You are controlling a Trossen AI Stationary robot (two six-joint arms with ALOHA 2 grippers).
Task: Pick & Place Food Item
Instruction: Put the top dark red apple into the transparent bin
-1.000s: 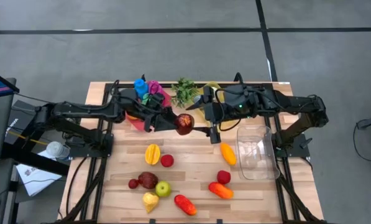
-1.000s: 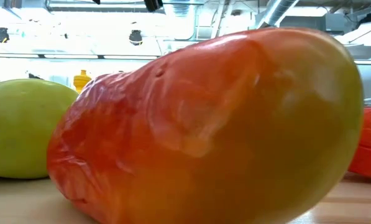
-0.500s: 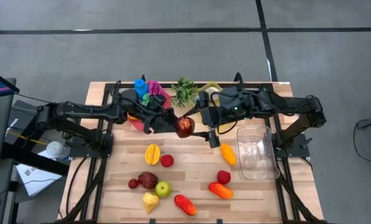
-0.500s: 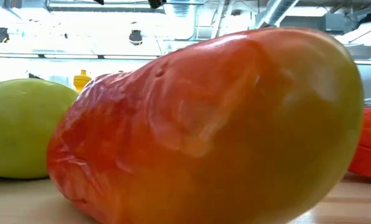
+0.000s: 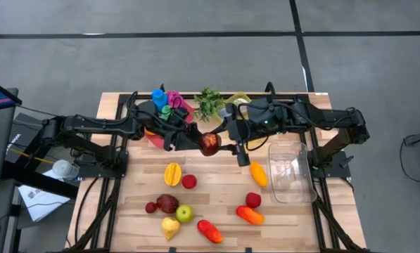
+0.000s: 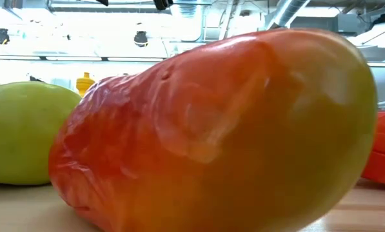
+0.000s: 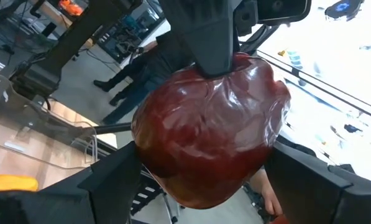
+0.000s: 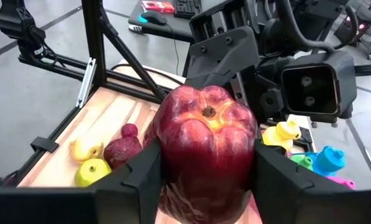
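Note:
A dark red lobed fruit [image 5: 210, 143] hangs in the air above the middle of the wooden table [image 5: 217, 193], between both arms. My left gripper [image 5: 197, 140] comes from the table's left and is shut on it [image 7: 204, 186]. My right gripper [image 5: 225, 145] comes from the right, and its fingers close round the same fruit [image 8: 205, 143]. In the right wrist view the fruit's dimpled end [image 8: 207, 113] faces up. My left gripper pinches the fruit's two sides [image 7: 149, 163] between its fingers, reaching in about level from the table's left. The fruit is lifted clear of the table. My right gripper has one finger [image 8: 145, 177] on each flank of the fruit [image 8: 166, 168], coming from the table's right and slanting down. One of its fingers [image 7: 213, 43] lies on the fruit's far side in the left wrist view.
A clear plastic container [image 5: 291, 173] stands at the right. Loose on the table lie an orange piece [image 5: 257, 173], yellow, red and green fruits [image 5: 184, 212] and a red-orange one [image 6: 211, 129] that fills the low view. Colourful toys [image 5: 169, 102] and a green plant [image 5: 210, 104] are at the back.
My right gripper has sunk a little and closed further round the dark red fruit. The fruit has stayed in the air in my left gripper.

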